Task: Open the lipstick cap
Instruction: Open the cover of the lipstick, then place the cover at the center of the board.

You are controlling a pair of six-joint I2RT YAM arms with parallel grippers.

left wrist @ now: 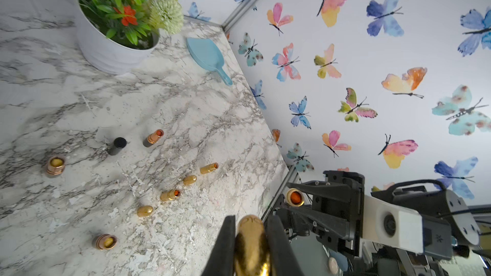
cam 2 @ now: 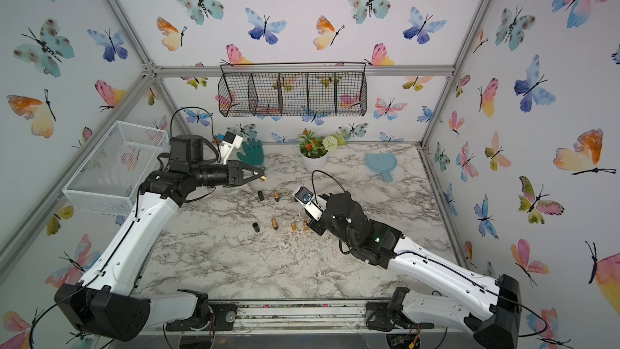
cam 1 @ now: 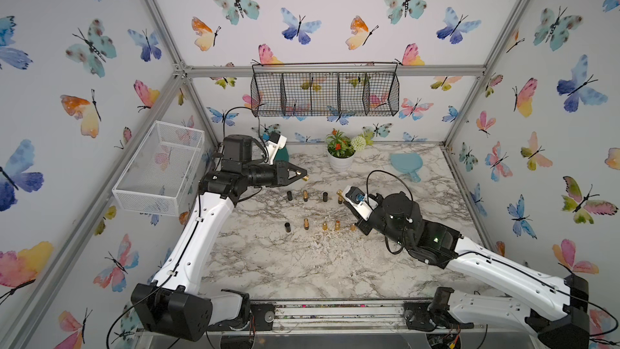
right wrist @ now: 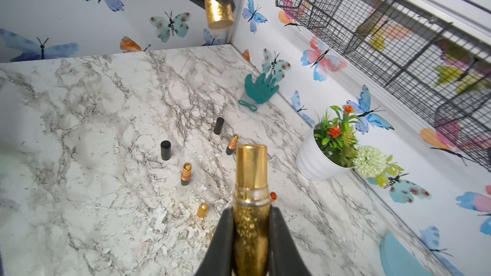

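Observation:
The gold lipstick is in two pieces, held apart above the marble table [cam 1: 302, 263]. My left gripper [left wrist: 251, 220] is shut on the rounded gold cap [left wrist: 251, 237], which sticks out of the fingertips in both top views [cam 1: 306, 178] [cam 2: 263, 178]. My right gripper [right wrist: 251, 211] is shut on the glittery gold lipstick body [right wrist: 251, 224], and its bare inner tube [right wrist: 251, 165] points toward the cap. In the left wrist view the tube's orange tip [left wrist: 295, 197] shows. The right gripper [cam 1: 343, 194] is to the right of the left gripper [cam 1: 303, 176] and nearer the front.
Below the grippers stand black caps [cam 1: 289, 195] [cam 1: 324, 196], uncapped lipsticks [cam 1: 305, 195] [cam 1: 306, 223] and small gold pieces [cam 1: 324, 226]. A flower pot [cam 1: 340, 162], blue scoop [cam 1: 406, 162] and teal hand shape [cam 2: 251, 152] sit at the back. A white wire basket [cam 1: 157, 169] is at the left.

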